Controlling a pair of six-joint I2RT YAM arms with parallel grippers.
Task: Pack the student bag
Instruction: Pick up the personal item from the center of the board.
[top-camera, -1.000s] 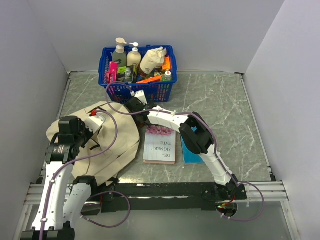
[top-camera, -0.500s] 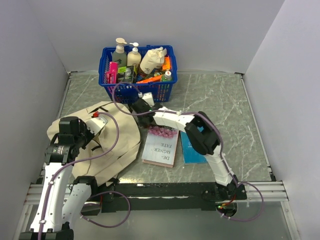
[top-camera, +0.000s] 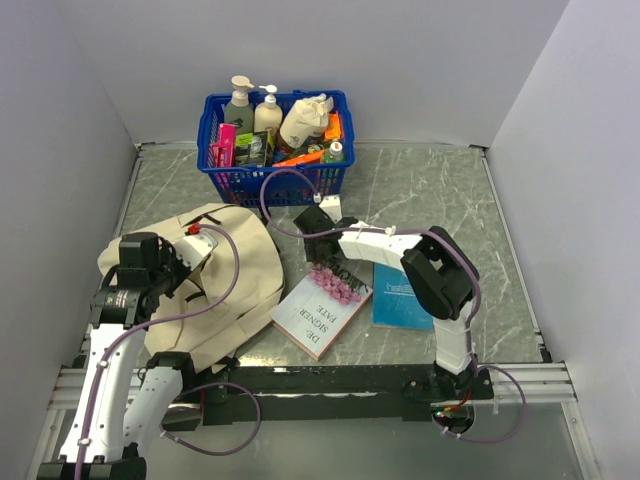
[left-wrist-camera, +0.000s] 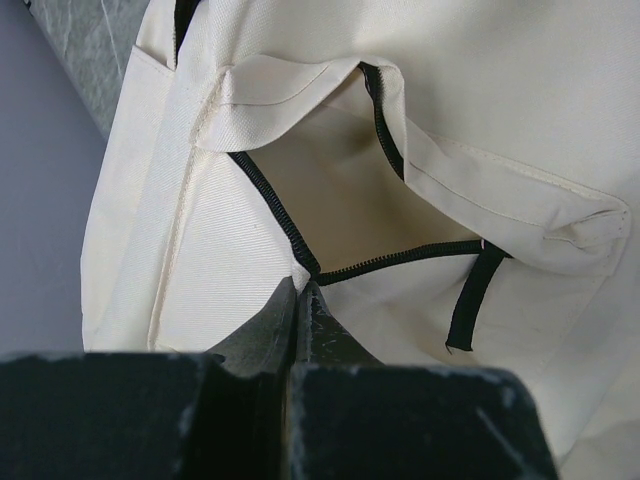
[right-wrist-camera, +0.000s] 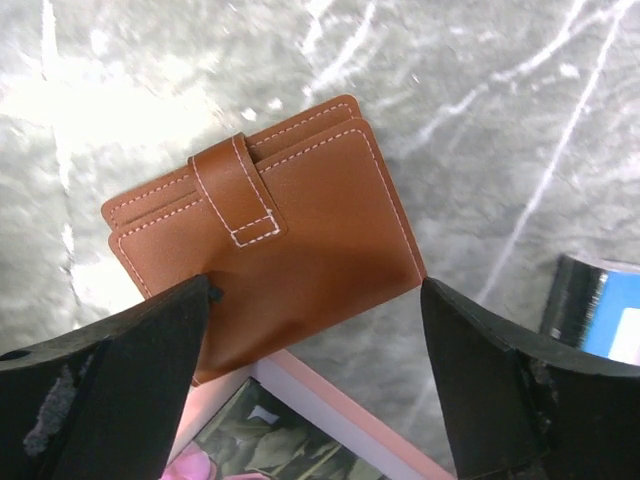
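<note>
The student bag (top-camera: 235, 285), beige with a black zipper, lies flat at the front left. In the left wrist view its pocket (left-wrist-camera: 400, 200) gapes open. My left gripper (top-camera: 197, 245) is shut on the bag's fabric edge by the zipper (left-wrist-camera: 300, 283). My right gripper (top-camera: 308, 220) is open at mid-table, right of the bag. In the right wrist view it hovers over a brown leather wallet (right-wrist-camera: 265, 235) lying on the marble, its fingers (right-wrist-camera: 130, 350) wide apart on either side. The wallet is hidden under the gripper in the top view.
A blue basket (top-camera: 222, 180) full of bottles and packets stands at the back. A book with pink flowers (top-camera: 322, 305) lies skewed beside the bag, its corner under the wallet (right-wrist-camera: 330, 420). A blue book (top-camera: 403, 298) lies right of it. Grey walls enclose the table.
My right arm has swung right, away from the bag. The flowered book has turned and slid toward the front, and more of the blue book now shows. My left gripper has stayed put.
</note>
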